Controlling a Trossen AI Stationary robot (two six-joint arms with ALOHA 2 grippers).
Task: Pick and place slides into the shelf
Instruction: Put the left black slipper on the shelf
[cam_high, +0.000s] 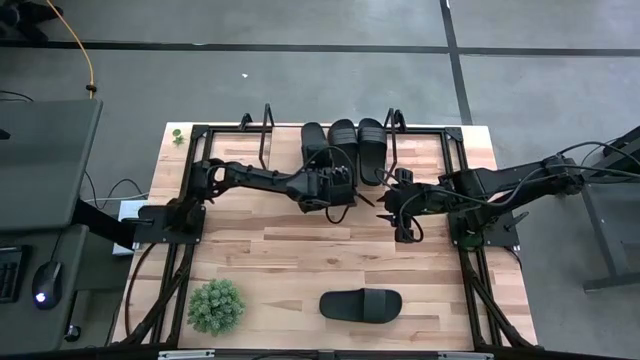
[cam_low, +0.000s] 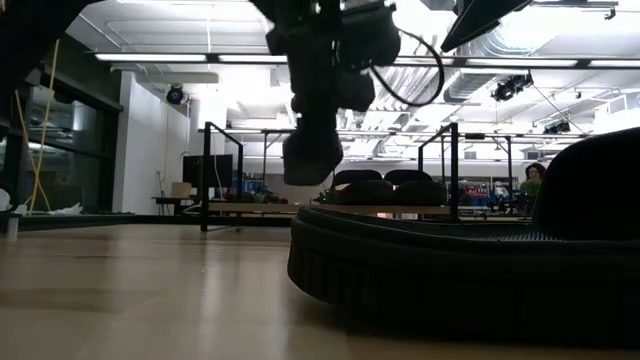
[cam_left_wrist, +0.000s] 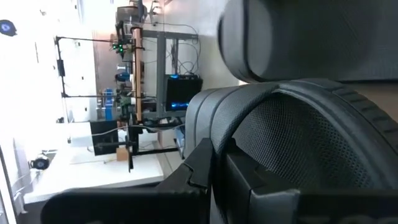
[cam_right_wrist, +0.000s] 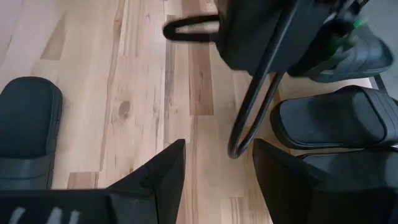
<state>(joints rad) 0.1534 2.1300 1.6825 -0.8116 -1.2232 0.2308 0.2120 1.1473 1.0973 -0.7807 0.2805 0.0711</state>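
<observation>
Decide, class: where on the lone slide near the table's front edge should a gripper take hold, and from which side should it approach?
Probably grip the slide across its raised strap, coming straight down from above. It lies flat, sole down, lengthwise along the table's front edge, and the strap is its only raised part; the flat sole offers less to pinch. The open right gripper is nearer.

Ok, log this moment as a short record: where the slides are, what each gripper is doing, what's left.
slides on shelf: two, side by side
slide left on table: one, near front edge
left gripper: at a third slide beside the shelf pair, shut on it
right gripper: open, empty, over table in front of shelf
other: small plant at front left
remaining: held slide to set down, then the one on the table to place
</observation>
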